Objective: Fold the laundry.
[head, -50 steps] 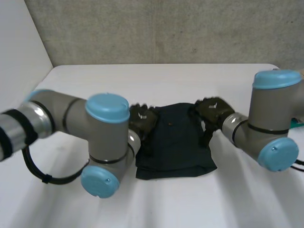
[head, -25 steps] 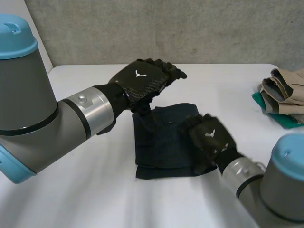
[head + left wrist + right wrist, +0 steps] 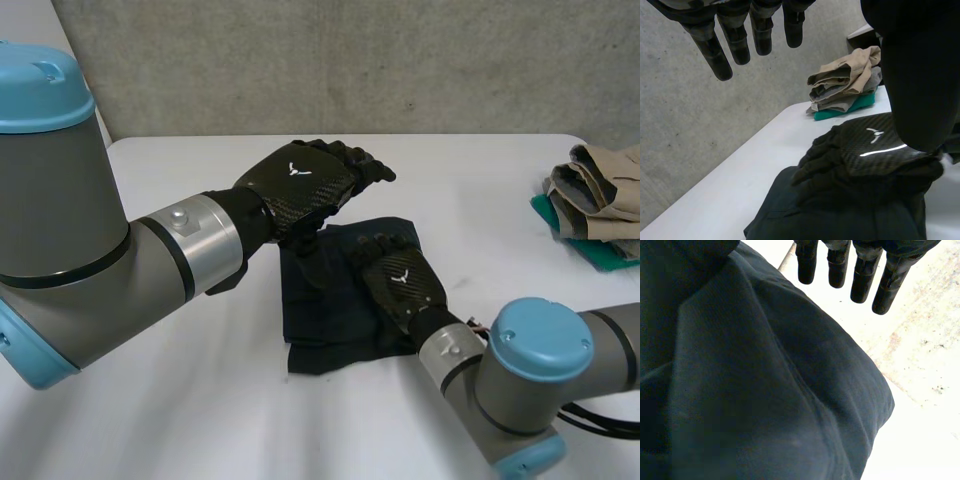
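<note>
Head view: hand (image 3: 405,285) seemingly presses cloth (image 3: 322,305).

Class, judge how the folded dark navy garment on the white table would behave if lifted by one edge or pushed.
Probably floppy: the folded dark navy garment shows soft creases, so lifting likely unfolds it. Pushed, it would probably bunch, not slide; its layers look thin.

The garment (image 3: 320,300) is matt dark cloth; the right hand (image 3: 405,285) looks glossy.
</note>
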